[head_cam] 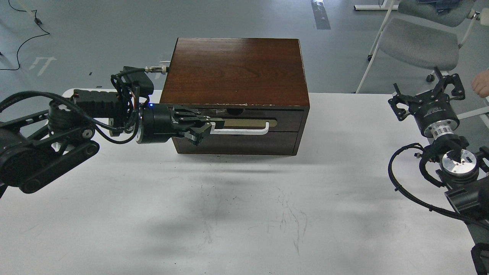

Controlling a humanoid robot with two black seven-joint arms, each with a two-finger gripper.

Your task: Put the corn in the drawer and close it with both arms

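Note:
The dark brown drawer [244, 121] is the upper front of a wooden cabinet [235, 70] at the table's back, and it looks pushed in. Its white bar handle [244, 132] sits on a tan plate. My left gripper [208, 128] reaches in from the left and lies against the drawer front at the handle's left end. Its dark fingers [200, 121] blend with the wood, so their gap is unclear. My right gripper [422, 89] is far right, apart from the cabinet, with its claws spread and empty. No corn is in view.
A plain panel [237, 144] sits below the drawer. The white table [244, 214] spreads in front of the cabinet. A grey chair [418, 46] stands behind at the right. A person's hand [481, 83] shows at the right edge.

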